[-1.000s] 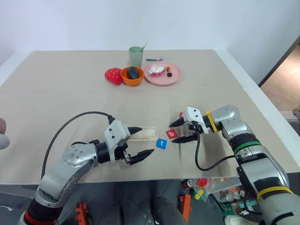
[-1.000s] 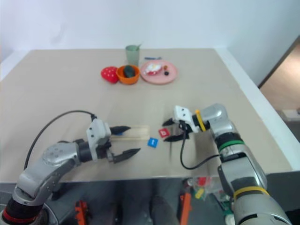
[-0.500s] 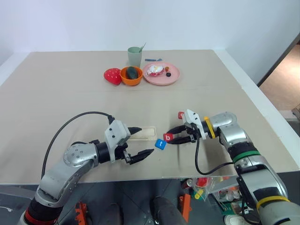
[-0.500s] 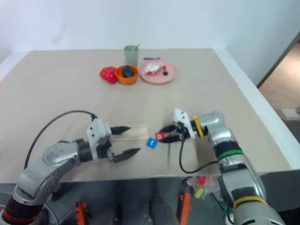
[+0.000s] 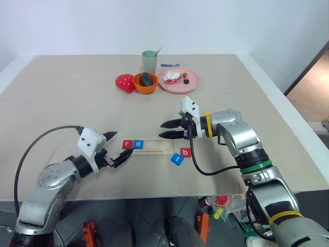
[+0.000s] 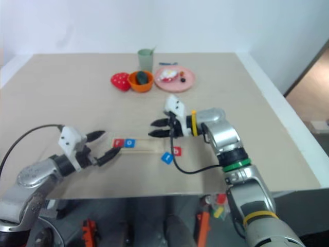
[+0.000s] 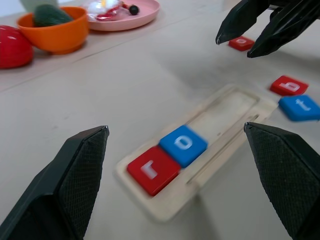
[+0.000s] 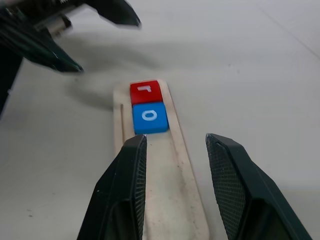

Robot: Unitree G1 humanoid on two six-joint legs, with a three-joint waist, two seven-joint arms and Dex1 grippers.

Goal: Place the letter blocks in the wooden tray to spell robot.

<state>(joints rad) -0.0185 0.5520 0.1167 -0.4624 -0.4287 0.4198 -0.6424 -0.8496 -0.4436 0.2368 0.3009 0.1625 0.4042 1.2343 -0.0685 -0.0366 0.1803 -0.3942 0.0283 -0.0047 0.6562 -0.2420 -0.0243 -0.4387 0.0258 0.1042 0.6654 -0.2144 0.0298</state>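
The wooden tray lies near the table's front, with a red r block and a blue o block side by side at its left end. A red b block and a blue t block lie flat on the table just off the tray's right end. Another red block lies beyond the right gripper's fingers. My right gripper hovers above the tray's right half, pointing left, open and empty. My left gripper is open beside the tray's left end, holding nothing.
At the back of the table stand a pink plate with small items, an orange bowl, a green cup and a red strawberry toy. The table's front edge runs just below the blocks.
My right gripper let go of the red b block, then rose and swung left over the tray. My left gripper drew back to the left, uncovering the r and o blocks.
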